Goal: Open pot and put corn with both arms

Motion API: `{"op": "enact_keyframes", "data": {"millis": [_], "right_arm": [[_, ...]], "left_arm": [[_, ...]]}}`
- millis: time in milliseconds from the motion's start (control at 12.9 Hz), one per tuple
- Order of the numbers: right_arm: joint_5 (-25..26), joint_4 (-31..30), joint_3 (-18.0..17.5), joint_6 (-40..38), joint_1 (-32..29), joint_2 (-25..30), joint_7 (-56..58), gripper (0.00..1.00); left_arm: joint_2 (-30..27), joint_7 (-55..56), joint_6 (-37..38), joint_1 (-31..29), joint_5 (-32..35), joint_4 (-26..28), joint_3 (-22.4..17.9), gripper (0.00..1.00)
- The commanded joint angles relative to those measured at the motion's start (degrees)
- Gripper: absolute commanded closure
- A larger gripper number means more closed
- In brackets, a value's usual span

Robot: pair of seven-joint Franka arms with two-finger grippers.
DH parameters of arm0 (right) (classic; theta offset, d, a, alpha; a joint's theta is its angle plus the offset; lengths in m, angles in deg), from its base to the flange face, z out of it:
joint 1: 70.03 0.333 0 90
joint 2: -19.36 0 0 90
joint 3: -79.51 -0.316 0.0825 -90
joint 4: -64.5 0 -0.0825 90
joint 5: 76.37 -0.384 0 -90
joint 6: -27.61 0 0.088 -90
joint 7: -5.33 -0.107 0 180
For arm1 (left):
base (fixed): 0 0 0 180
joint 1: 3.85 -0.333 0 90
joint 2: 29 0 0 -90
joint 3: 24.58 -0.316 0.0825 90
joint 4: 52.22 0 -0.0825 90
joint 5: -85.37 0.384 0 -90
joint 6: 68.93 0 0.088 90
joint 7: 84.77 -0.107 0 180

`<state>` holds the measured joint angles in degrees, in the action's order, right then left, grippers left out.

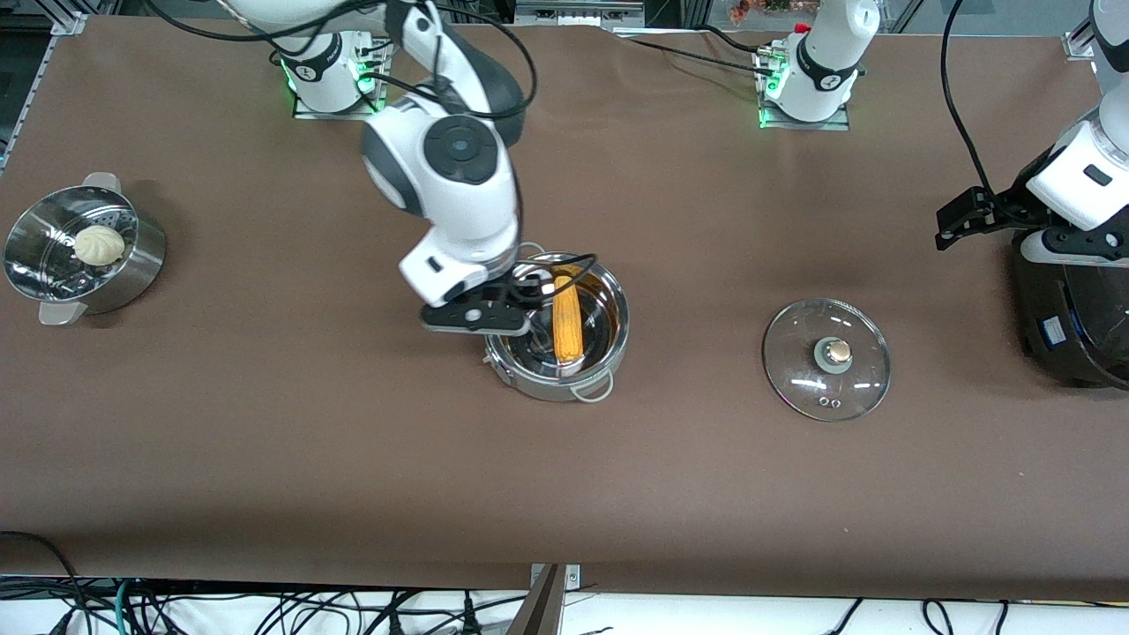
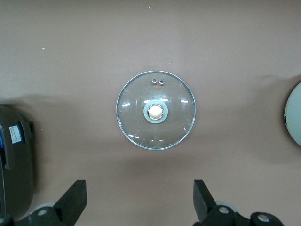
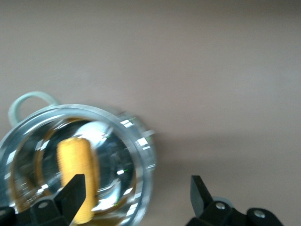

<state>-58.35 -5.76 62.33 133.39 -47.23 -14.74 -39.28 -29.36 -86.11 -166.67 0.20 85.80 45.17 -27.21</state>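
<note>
The steel pot stands open at the middle of the table with the corn lying inside it. Its glass lid lies flat on the table beside it, toward the left arm's end. My right gripper hangs open and empty over the pot's rim. In the right wrist view it straddles the rim, one finger over the corn. My left gripper is open and empty, up in the air by the black cooker. The left wrist view shows it apart from the lid.
A steel steamer basket with a white bun stands at the right arm's end of the table. A big black cooker stands at the left arm's end and also shows in the left wrist view.
</note>
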Motion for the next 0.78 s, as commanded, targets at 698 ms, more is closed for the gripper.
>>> {"op": "enact_keyframes", "data": {"millis": [698], "right_arm": [[-8.15,-1.27,6.98,-9.19,-17.93,7.9,22.07,0.0]], "left_arm": [[-1.04,0.02,0.36,0.34,0.09,0.52,0.25,0.0]]}}
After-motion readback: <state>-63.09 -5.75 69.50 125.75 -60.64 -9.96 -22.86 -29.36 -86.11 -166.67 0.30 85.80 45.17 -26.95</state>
